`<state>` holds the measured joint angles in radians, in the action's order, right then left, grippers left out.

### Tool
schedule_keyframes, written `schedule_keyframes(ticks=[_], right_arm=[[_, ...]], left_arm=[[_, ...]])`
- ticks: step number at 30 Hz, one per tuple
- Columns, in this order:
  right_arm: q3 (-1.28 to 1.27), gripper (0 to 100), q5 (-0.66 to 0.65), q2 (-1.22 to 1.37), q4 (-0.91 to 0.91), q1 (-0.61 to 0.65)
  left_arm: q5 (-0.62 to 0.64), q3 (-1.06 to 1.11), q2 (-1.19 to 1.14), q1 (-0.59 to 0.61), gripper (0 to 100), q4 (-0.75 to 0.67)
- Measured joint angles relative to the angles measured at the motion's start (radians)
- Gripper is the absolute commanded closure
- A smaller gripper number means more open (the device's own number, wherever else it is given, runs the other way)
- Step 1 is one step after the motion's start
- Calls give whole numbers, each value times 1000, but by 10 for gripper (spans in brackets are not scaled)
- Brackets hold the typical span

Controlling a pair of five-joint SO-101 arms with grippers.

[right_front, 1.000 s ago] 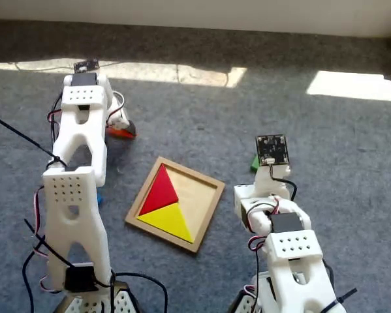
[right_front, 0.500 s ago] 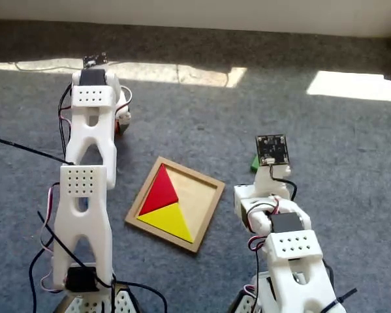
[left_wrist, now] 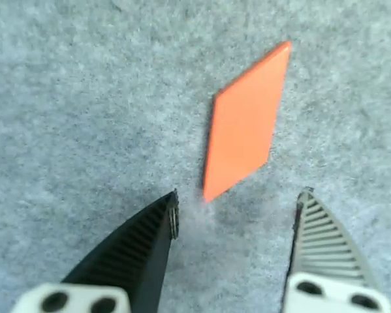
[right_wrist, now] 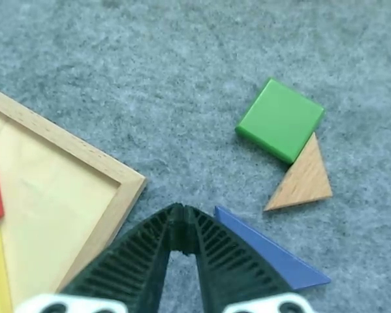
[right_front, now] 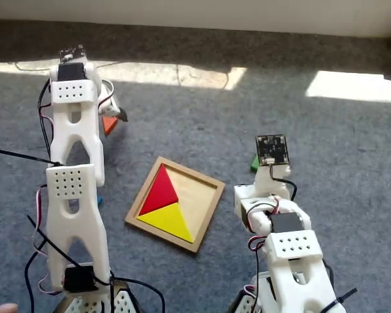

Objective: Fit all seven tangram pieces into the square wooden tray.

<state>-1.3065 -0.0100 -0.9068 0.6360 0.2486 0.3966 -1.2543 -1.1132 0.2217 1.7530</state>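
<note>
High view: tray at centre frame, partly filled. Left wrist view: left claw spread apart, aimed at the orange piece, likely for pickup. Right wrist view: right claw closed, empty, beside the tray.

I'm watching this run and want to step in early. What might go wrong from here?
The orange piece lies flat on the carpet, off-centre between the fingers of the open left gripper; closing may push it instead of gripping it. The shut right gripper sits close to the blue triangle and the tray corner, so a move might nudge either. The green square touches the wooden triangle; lifting one may shift the other.
</note>
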Motion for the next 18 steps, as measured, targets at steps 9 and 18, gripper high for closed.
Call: schedule_keyframes(ticks=[9, 18], right_arm=[[0, 995, 0, 0, 0, 0], [0, 995, 0, 0, 0, 0]], left_arm=[[0, 12, -43, 5, 773, -157], [-147, 11, -95, 14, 915, -230]])
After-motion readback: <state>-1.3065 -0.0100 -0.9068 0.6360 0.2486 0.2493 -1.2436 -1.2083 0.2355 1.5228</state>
